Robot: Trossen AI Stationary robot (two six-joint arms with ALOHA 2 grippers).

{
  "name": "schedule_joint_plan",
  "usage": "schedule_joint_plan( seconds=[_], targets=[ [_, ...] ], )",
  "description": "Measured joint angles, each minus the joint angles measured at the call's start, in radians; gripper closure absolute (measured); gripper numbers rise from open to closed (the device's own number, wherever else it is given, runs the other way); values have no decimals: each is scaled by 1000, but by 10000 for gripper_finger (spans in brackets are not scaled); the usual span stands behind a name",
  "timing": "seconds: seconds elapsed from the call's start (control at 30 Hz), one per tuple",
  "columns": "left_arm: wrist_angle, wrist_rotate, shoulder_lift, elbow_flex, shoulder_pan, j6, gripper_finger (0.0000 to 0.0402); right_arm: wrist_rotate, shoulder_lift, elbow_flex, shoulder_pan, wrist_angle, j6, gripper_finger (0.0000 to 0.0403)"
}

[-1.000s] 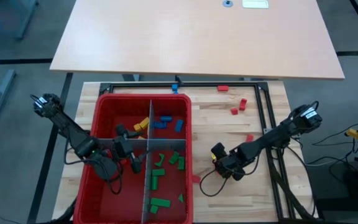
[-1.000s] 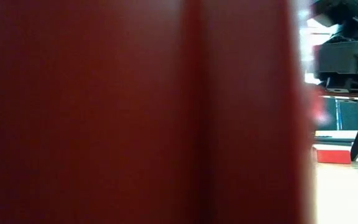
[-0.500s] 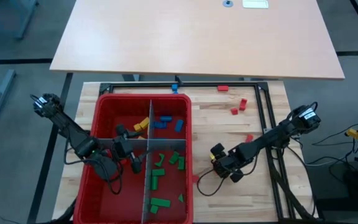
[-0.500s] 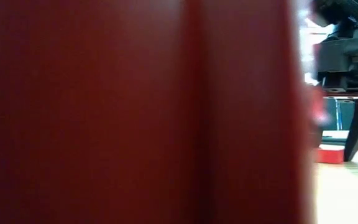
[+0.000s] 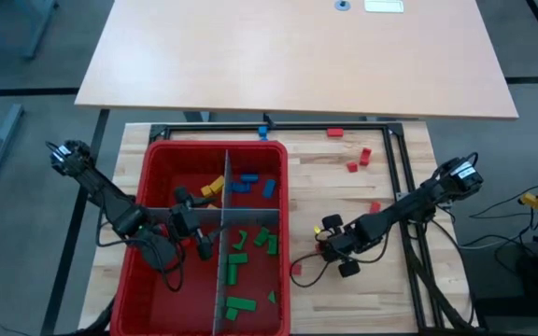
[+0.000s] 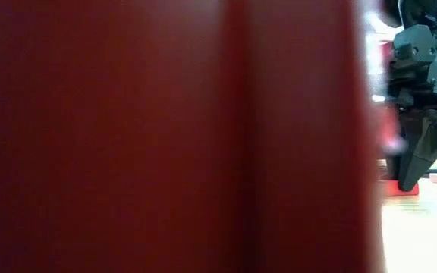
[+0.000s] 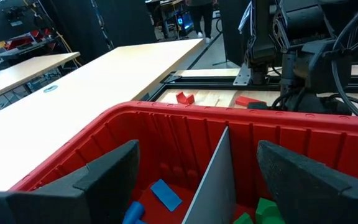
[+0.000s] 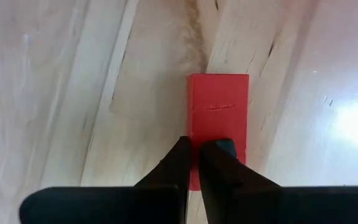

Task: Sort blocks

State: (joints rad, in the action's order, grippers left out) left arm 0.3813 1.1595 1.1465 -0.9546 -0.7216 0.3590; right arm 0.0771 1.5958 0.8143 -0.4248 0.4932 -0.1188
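Right claw (image 5: pixel 318 250) low over the wooden bench (image 5: pixel 344 201), just beside the right wall of the red bin (image 5: pixel 284 187), nearer the front edge of the bench than the back one. In the right wrist view, fingertips (image 8: pixel 188 155) brought together, almost no gap between them, tips over the near end of a red block (image 8: pixel 218 118) lying flat on the wood. Cannot tell whether the block is pinched or only touched from above. In the low view, the same claw (image 6: pixel 412 171) pointing down at a small red block (image 6: pixel 402 188) on the bench, bin wall filling nearly all the rest of that view.

Left claw (image 5: pixel 202 245) inside the red bin, by the grey divider (image 5: pixel 220 252), fingers (image 7: pixel 98 174) wide apart and holding nothing.

In the bin: blue blocks (image 5: pixel 250 184) and a yellow block (image 5: pixel 213 187) in the back compartments, green blocks (image 5: pixel 241 261) in the front right compartment. More red blocks (image 5: pixel 358 161) scattered on the bench toward the back right corner, one (image 5: pixel 334 133) at the back edge, one (image 5: pixel 375 207) near the right arm. One blue block (image 5: pixel 262 132) at the back edge, just behind the bin.
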Motion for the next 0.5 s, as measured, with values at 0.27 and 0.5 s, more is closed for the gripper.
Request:
schedule_joint_plan(
  seconds=[0.27,0.5],
  targets=[
    [0,-1,0,0,0,3,90,0,-1,0,0,1,-5,400],
    [0,-1,0,0,0,5,90,-3,-2,0,0,0,-20,355]
  ],
)
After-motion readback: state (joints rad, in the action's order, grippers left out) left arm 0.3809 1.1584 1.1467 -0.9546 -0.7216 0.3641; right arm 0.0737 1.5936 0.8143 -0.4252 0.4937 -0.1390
